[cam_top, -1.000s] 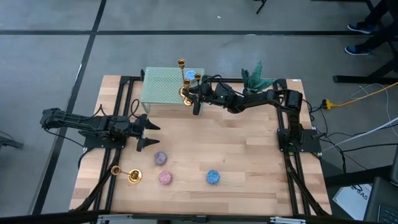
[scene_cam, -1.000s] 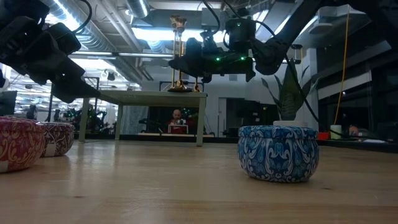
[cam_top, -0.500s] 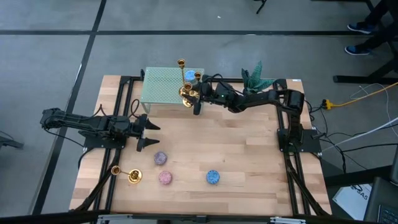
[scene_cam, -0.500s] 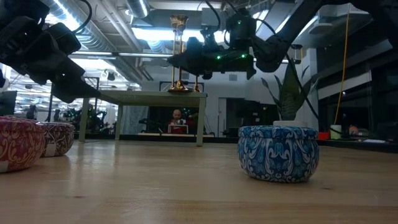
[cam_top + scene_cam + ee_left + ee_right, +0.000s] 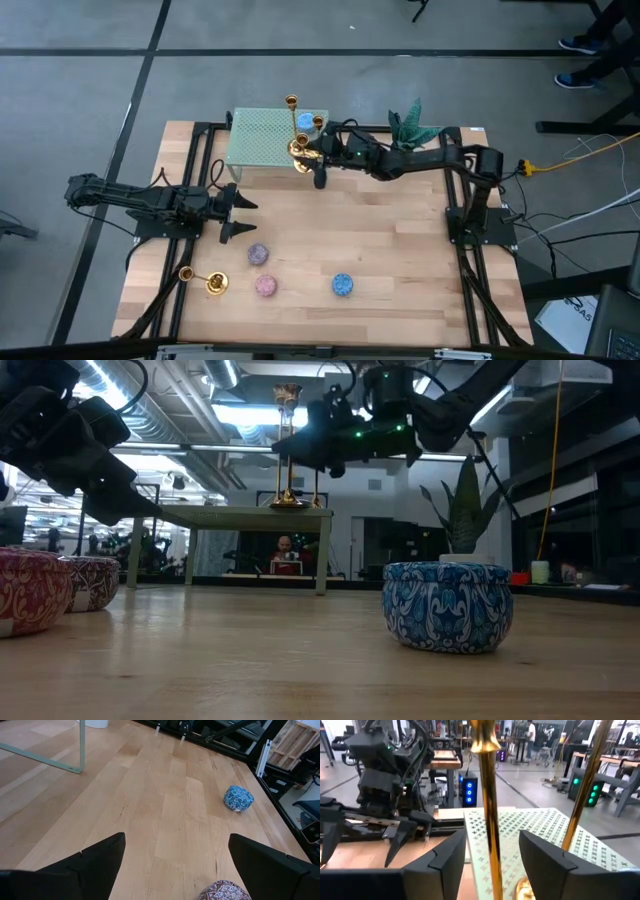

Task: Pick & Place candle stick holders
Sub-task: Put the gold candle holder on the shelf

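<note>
Standing on the green mesh stand point(image 5: 262, 137) at the counter's point(image 5: 400, 250) far edge are three brass candlesticks point(image 5: 300, 150); a fourth candlestick point(image 5: 203, 279) lies on its side near the front left corner. The right gripper point(image 5: 312, 158) straddles one stem point(image 5: 489, 805), fingers apart, not touching. The left gripper point(image 5: 235, 215) hangs spread wide above the left side.
</note>
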`<state>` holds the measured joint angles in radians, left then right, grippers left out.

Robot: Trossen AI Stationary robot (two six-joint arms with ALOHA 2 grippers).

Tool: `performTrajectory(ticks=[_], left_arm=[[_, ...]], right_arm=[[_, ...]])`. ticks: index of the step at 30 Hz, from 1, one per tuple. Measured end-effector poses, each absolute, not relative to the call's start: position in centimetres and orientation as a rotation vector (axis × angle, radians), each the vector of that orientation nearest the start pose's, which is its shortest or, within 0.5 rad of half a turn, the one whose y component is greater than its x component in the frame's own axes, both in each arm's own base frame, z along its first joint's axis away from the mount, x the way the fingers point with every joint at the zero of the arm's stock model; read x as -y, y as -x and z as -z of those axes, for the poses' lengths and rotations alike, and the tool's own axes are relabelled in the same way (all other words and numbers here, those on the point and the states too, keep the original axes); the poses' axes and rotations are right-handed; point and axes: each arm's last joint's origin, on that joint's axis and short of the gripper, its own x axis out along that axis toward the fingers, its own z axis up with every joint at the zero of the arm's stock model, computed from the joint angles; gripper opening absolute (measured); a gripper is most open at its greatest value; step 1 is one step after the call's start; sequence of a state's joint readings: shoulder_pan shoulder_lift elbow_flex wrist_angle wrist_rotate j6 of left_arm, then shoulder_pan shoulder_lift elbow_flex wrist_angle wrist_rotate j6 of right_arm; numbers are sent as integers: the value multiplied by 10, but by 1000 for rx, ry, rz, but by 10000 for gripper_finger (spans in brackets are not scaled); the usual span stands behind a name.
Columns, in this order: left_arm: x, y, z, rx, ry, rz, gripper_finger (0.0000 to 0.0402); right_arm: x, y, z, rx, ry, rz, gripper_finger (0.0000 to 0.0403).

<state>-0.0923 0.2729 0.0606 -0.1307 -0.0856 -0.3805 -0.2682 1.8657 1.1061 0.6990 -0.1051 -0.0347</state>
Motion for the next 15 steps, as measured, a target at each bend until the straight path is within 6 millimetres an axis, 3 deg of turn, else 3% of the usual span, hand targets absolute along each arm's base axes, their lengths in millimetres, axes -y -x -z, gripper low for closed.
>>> performTrajectory(ticks=[15], left_arm=[[8,-109,-149,-339,346,-58,353]], right_arm=[[103,-394,-225,-159,8,184,143]])
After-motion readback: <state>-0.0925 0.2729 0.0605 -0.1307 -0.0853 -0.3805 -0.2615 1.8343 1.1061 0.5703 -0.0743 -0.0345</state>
